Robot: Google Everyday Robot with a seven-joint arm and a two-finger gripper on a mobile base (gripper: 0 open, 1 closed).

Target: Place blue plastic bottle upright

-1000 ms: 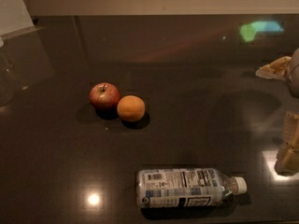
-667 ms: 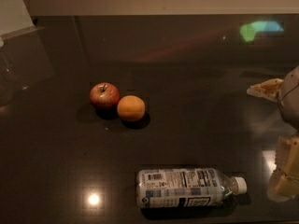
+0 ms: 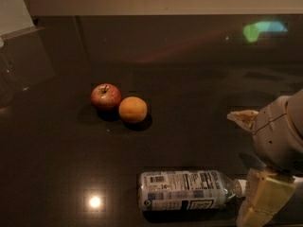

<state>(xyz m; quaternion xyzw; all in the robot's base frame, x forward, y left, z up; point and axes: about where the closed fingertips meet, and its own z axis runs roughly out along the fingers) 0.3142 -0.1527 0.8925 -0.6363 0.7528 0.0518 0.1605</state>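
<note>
1. The blue plastic bottle (image 3: 182, 190) lies on its side on the worktop (image 3: 189, 79), cap pointing right.
2. The claw (image 3: 244, 167) gapes open at right, its lower finger just beside the cap.

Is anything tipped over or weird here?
Yes. The small clear plastic bottle with the blue-and-white label lies on its side near the front of the dark table, its white cap beside the robot's hand at lower right.
</note>
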